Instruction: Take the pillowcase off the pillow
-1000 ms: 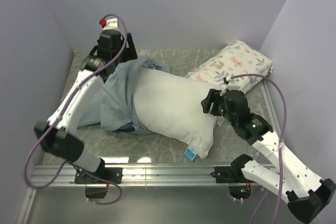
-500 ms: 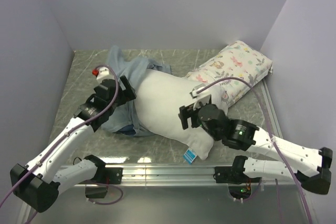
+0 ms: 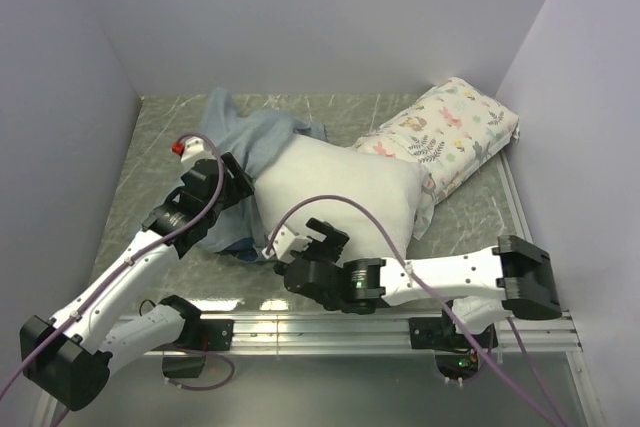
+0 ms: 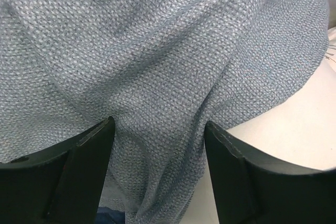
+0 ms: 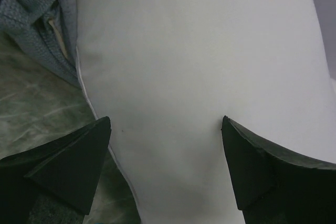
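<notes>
The pillowcase bunches inside our left claw, which stands apart, so we should pinch deep cloth there while our right claw, also apart, pins the pillow.

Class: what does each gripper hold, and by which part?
Nothing is held. The left gripper is open around a fold of the pillowcase; the right gripper is open over the pillow.
</notes>
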Tool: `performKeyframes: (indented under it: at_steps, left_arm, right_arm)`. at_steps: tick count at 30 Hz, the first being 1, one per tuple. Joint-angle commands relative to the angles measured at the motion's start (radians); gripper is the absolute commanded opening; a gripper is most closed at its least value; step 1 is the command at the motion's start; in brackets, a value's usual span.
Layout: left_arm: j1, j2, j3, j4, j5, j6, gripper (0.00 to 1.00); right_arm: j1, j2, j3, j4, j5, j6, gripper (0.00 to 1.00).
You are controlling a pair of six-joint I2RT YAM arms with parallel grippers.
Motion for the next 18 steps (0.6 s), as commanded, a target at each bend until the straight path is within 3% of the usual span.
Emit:
performKeyframes:
  at_steps: [1, 6, 9, 10, 11, 12, 16, 17, 18]
  left_arm:
    - [-0.003, -0.007, 0.009, 0.056, 0.005, 0.000, 0.73]
    - [-0.003, -0.001, 0.013, 0.073, 0.034, 0.016, 0.77]
    - [-0.002, -0.005, 0.030, 0.077, 0.046, 0.025, 0.81]
    - [-0.003, -0.007, 0.041, 0.070, 0.047, 0.029, 0.83]
    - [-0.003, -0.012, 0.055, 0.059, 0.044, 0.034, 0.84]
    - [-0.002, -0.013, 0.091, 0.054, 0.046, 0.054, 0.86]
    - [-0.003, -0.007, 0.260, -0.001, 0.037, 0.126, 0.88]
    - [-0.003, 0.001, 0.303, -0.031, 0.037, 0.152, 0.88]
    - [-0.002, 0.002, 0.384, -0.044, 0.035, 0.164, 0.89]
  right_arm:
    - [0.016, 0.052, -0.021, 0.129, 0.125, -0.091, 0.93]
    - [0.002, 0.162, -0.035, 0.222, 0.182, -0.134, 0.93]
    - [-0.042, 0.170, 0.015, 0.206, 0.159, -0.109, 0.76]
    - [-0.053, 0.161, 0.030, 0.189, 0.144, -0.104, 0.42]
    - [-0.058, 0.152, 0.055, 0.190, 0.128, -0.111, 0.18]
    - [-0.073, 0.128, 0.070, 0.189, 0.115, -0.118, 0.00]
    - [-0.099, 0.063, 0.216, 0.059, -0.028, -0.112, 0.00]
    - [-0.105, 0.051, 0.316, 0.019, -0.080, -0.080, 0.00]
    - [-0.111, 0.020, 0.371, -0.016, -0.209, -0.060, 0.00]
